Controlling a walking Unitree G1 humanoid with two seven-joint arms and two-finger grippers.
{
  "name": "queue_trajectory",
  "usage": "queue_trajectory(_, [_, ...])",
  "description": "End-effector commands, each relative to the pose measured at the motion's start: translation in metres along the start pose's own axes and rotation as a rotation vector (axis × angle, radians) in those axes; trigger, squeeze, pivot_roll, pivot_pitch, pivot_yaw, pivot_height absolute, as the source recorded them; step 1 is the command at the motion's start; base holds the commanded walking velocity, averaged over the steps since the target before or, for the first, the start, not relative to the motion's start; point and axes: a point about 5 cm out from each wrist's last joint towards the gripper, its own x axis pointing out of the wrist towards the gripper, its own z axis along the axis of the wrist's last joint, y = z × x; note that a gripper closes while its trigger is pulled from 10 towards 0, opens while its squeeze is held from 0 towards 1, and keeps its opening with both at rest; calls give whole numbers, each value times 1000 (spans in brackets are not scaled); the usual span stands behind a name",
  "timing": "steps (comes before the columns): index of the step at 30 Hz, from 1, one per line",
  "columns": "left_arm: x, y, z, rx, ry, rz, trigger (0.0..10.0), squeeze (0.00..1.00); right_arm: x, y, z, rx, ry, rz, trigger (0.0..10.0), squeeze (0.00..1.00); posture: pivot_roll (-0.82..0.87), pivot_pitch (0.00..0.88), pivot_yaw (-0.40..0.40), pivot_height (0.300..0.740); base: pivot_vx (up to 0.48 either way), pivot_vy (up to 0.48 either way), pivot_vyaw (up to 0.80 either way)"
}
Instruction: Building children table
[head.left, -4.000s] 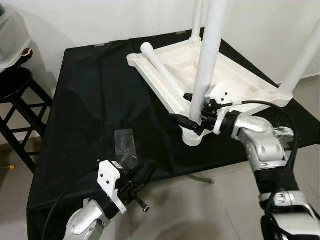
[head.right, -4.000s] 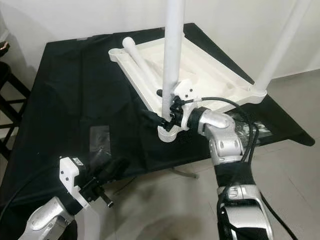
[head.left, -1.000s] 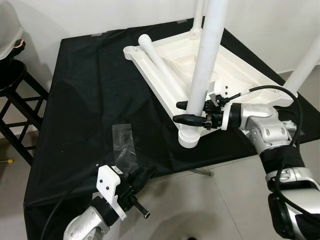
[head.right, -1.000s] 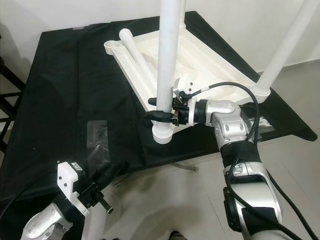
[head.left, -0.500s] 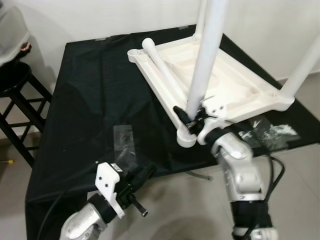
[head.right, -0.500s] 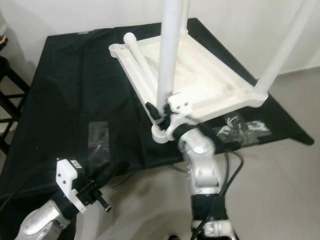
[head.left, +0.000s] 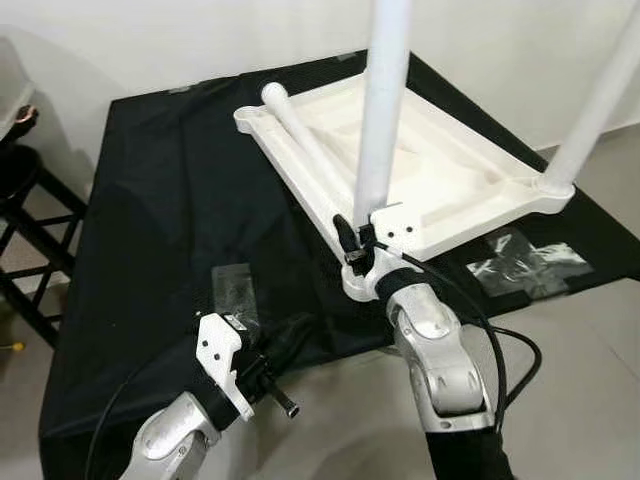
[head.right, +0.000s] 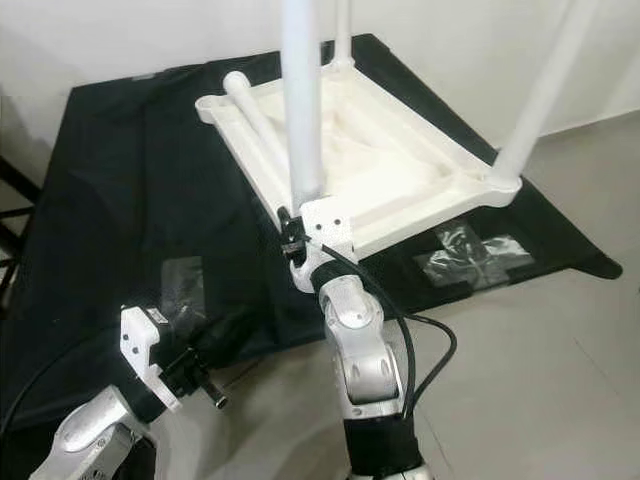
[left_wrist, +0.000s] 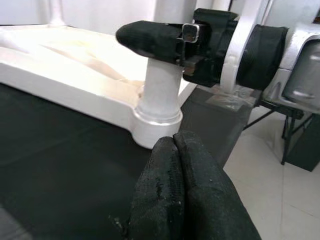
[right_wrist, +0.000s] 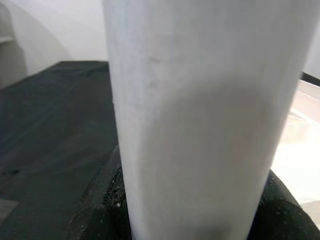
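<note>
On a black-draped work surface (head.left: 150, 200), a white plastic children's table top (head.left: 450, 170) lies upside down, its underside facing up. Three white tubular legs stand upright from its corner sockets: the near leg (head.left: 384, 110), a second leg (head.left: 597, 100) at the robot's right, and a far leg (head.right: 343, 30) at the back corner. A fourth, loose leg (head.left: 305, 150) lies flat along the top's left edge, not yet fitted, with its empty corner socket (head.left: 248, 117) just beside its far end.

The right gripper (head.left: 352, 240) is clenched around the base of the near leg, just above its socket; the right wrist view shows black fingers (right_wrist: 97, 210) pressed against the white tube. The left gripper (head.left: 290, 340) hovers low at the front edge of the cloth, its fingers closed together and holding nothing.

Strips of clear tape are stuck on the cloth near the top's right corner, and another (head.left: 235, 290) near the left gripper.

By this judgement, three of four legs are in place; the near one may need tightening, and the lying leg remains to be mounted.
</note>
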Motion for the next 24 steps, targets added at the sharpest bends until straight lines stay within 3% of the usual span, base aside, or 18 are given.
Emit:
queue_trajectory(1, [-4,1,-4,-5,18,8,10000,0,-10,1,-44,5,231,0,7216,0,-13,207,56,740,0,0,0])
queue_trajectory(2, [-4,0,-4,-6,17,7,10000,0,-7,6,-37,22,190,88,10000,0,-14,209,52,740,0,0,0])
queue_trajectory(3, [-4,-1,-4,-7,15,6,10000,0,-4,8,-29,49,140,178,10000,1000,-14,213,48,740,0,0,0])
queue_trajectory(4, [-4,-2,-4,-8,13,6,10000,0,-2,10,-22,83,101,271,10000,1000,-13,215,43,740,0,0,0])
queue_trajectory(6, [-4,-2,-4,-8,13,6,10000,0,-2,10,-22,83,101,271,10000,1000,-13,215,43,740,0,0,0])
queue_trajectory(7, [-3,-2,-4,-8,11,7,10000,0,0,10,-16,99,71,339,10000,1000,-12,217,39,740,0,0,0])
queue_trajectory(9, [-3,-3,-4,-9,9,8,10000,0,3,6,-8,110,36,406,10000,1000,-8,220,34,740,0,0,0])
queue_trajectory(10, [-3,-4,-3,-8,7,10,10000,0,5,-1,-1,98,4,496,10000,1000,-5,223,29,740,0,0,0])
queue_trajectory(12, [-3,-4,-3,-8,7,10,10000,0,5,-1,-1,98,4,496,10000,1000,-5,223,29,740,0,0,0])
queue_trajectory(13, [-3,-5,-3,-8,5,13,10000,0,6,-11,3,43,-11,610,10000,0,0,227,23,740,0,0,0])
queue_trajectory(16, [-3,-5,-3,-8,5,13,10000,0,6,-11,3,43,-11,610,10000,0,0,227,23,740,0,0,0])
queue_trajectory(18, [-4,-8,-2,-7,2,17,10000,0,8,-36,2,-52,38,785,10000,0,12,237,18,740,0,0,0])
queue_trajectory(23, [-6,-10,-1,-7,2,18,10000,0,10,-52,1,-83,81,859,10000,0,22,243,21,740,0,0,0])
queue_trajectory(24, [-8,-12,-1,-9,8,15,10000,0,18,-63,8,-115,73,897,10000,0,27,247,23,740,0,0,0])
